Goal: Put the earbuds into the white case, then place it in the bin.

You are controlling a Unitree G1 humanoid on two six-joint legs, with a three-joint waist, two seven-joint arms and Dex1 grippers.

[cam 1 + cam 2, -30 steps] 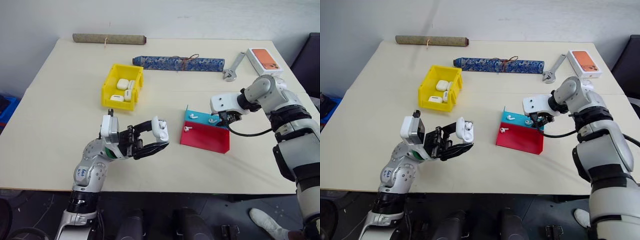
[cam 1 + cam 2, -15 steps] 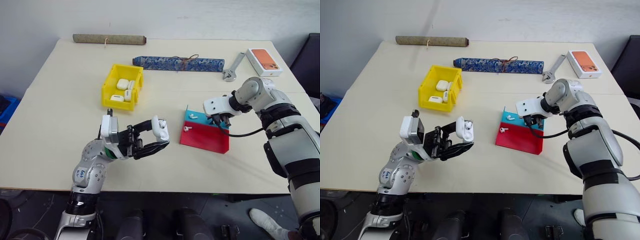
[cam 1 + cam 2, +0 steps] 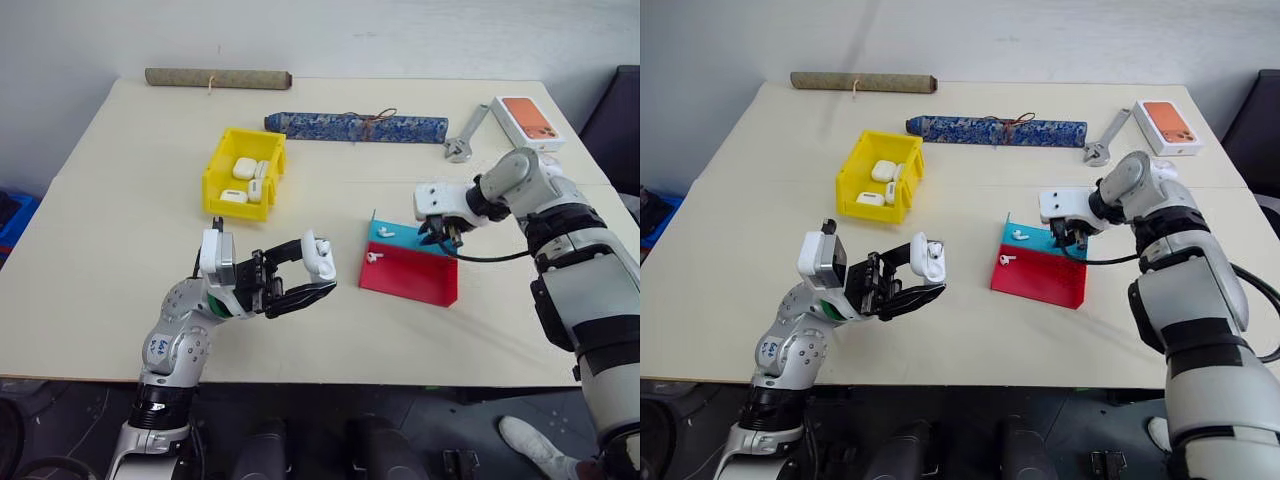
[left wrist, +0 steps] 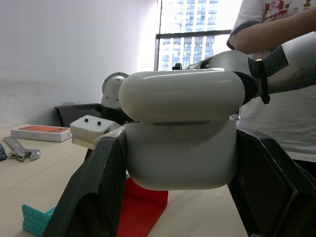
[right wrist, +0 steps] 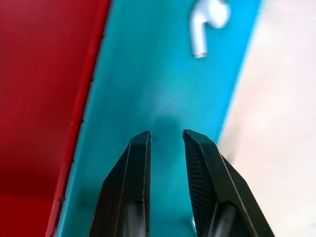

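Note:
My left gripper [image 3: 321, 273] is shut on the white case [image 3: 322, 257], held above the table's near left part; its black fingers [image 4: 98, 187] press both sides of the case [image 4: 180, 143], whose lid is open. My right gripper [image 3: 441, 236] hangs over the blue strip of the red-and-blue tray [image 3: 410, 278]. Only a narrow gap [image 5: 165, 136] separates its fingers, and I can make out nothing between them. Three earbuds lie on the tray: two [image 3: 388, 232] on the blue, one [image 3: 372, 257] on the red. The yellow bin [image 3: 222, 160] stands at the back left with several white cases inside.
A brown roll [image 3: 218, 77] and a blue patterned roll [image 3: 357, 126] lie along the table's far side. A wrench [image 3: 462, 140] and a white box with an orange picture [image 3: 528, 120] sit at the back right. A person in a white shirt [image 4: 276, 74] stands at the table's near right.
The right gripper's fingers have closed over the blue strip and its wrist has rolled. The earbud that lay under it is now mostly hidden. The left gripper and case are unmoved.

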